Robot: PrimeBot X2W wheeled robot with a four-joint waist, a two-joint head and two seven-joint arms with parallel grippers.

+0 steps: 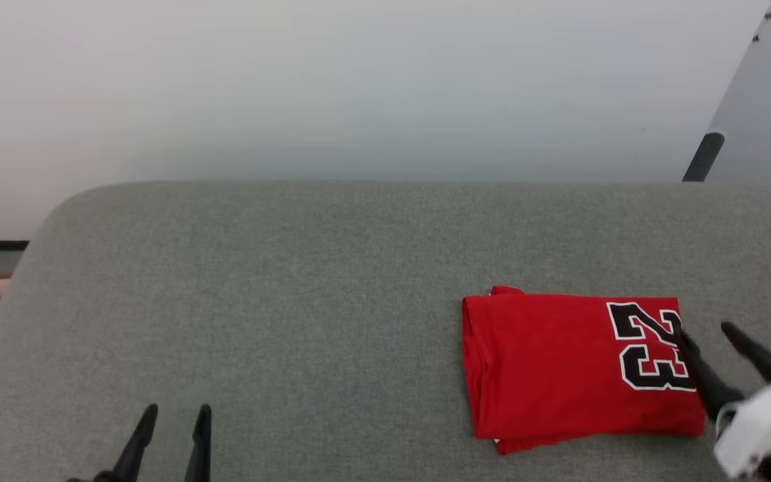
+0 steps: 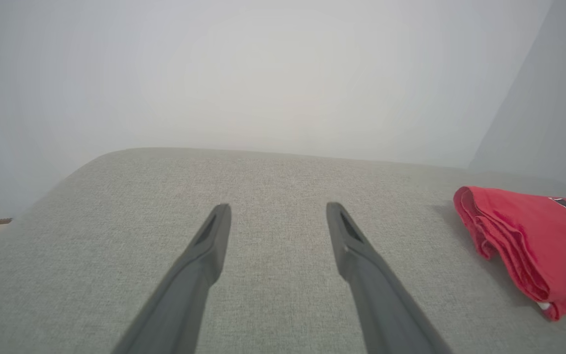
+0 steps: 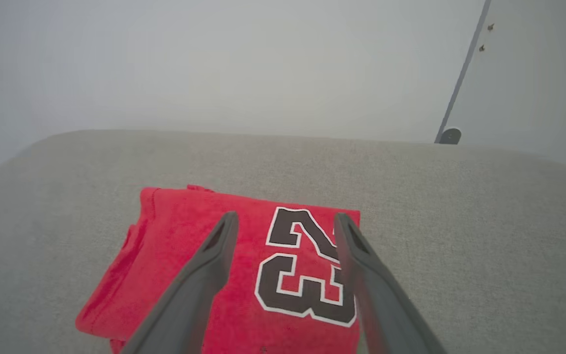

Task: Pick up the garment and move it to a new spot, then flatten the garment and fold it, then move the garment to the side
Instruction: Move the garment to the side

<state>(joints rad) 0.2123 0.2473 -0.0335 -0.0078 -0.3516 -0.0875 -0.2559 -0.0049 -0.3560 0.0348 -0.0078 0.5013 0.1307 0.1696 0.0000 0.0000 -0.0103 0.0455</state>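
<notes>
The folded garment lies on the grey surface with its "23" end at the right gripper, whose jaws are spread wide and hold nothing.

Bright, soft, even light, pale wall hazy and washed out in both wrist views, faint soft shadow at nine o'clock of the folded red jersey shirt on the grey woven fabric surface, surface's far edge bowed by wide-angle distortion
</notes>
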